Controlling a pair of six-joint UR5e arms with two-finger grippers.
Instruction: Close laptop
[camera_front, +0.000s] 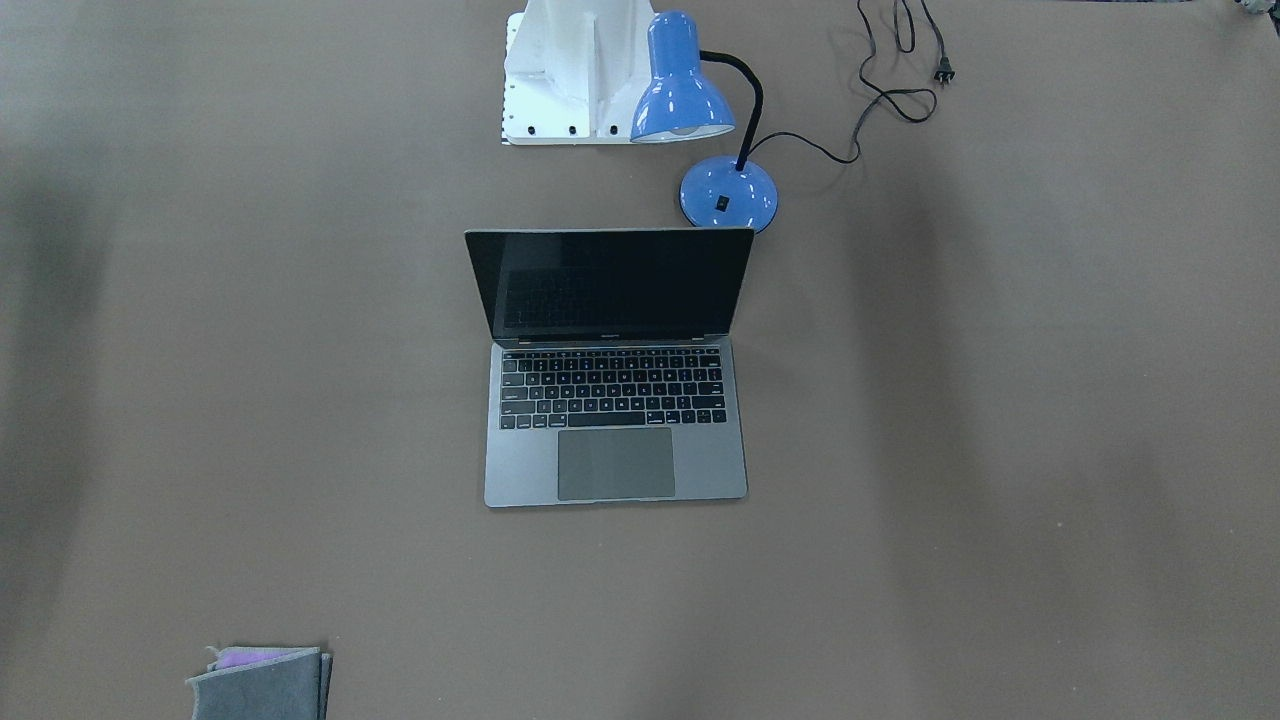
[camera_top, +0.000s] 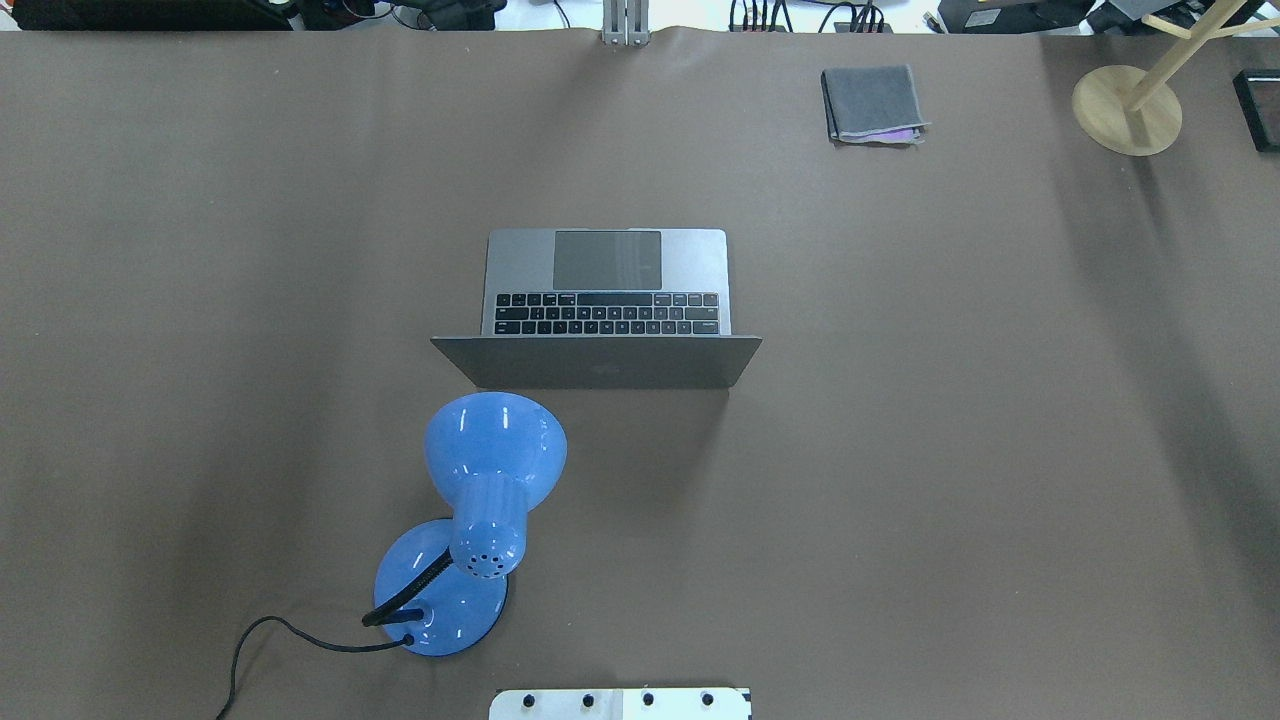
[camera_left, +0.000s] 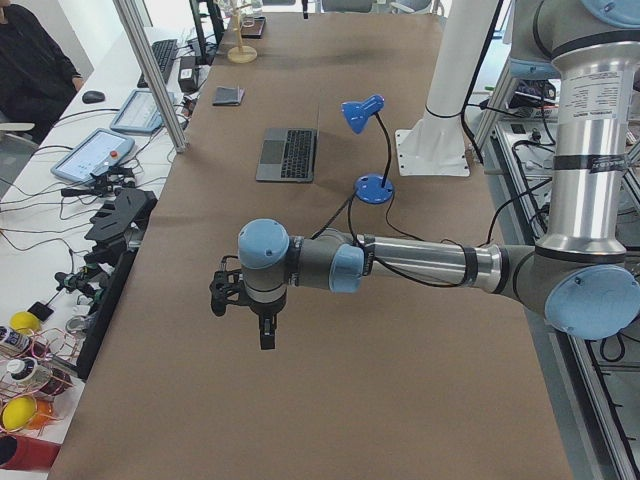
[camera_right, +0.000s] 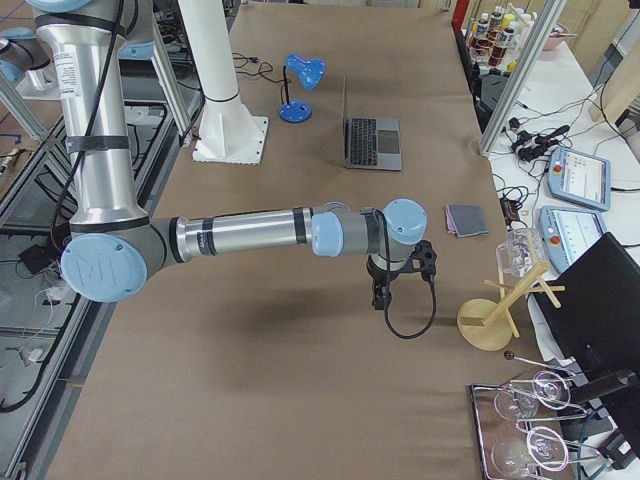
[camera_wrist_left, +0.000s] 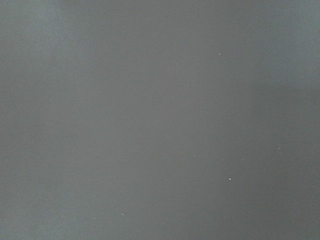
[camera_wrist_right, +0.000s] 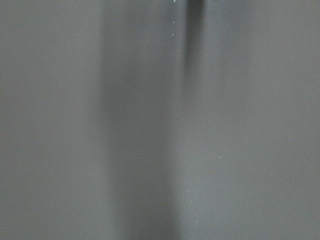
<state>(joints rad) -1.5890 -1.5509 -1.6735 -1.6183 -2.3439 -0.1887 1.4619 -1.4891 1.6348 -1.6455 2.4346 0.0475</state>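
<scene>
The space-grey laptop (camera_front: 615, 470) stands open at the middle of the table, its dark screen upright and its keyboard facing away from the robot. The overhead view shows its lid back (camera_top: 596, 362). It also shows far off in the exterior left view (camera_left: 288, 153) and the exterior right view (camera_right: 372, 140). My left gripper (camera_left: 266, 337) hangs over bare table far from the laptop, fingers pointing down; I cannot tell if it is open or shut. My right gripper (camera_right: 380, 298) hangs likewise at the other end; I cannot tell its state. Both wrist views show only the table's surface.
A blue desk lamp (camera_top: 480, 500) stands close behind the laptop's lid, on the robot's side, with its black cord (camera_front: 890, 90) trailing. A folded grey cloth (camera_top: 872, 103) and a wooden stand (camera_top: 1128, 108) sit at the far right. The white robot base (camera_front: 570, 70) is at the robot's edge.
</scene>
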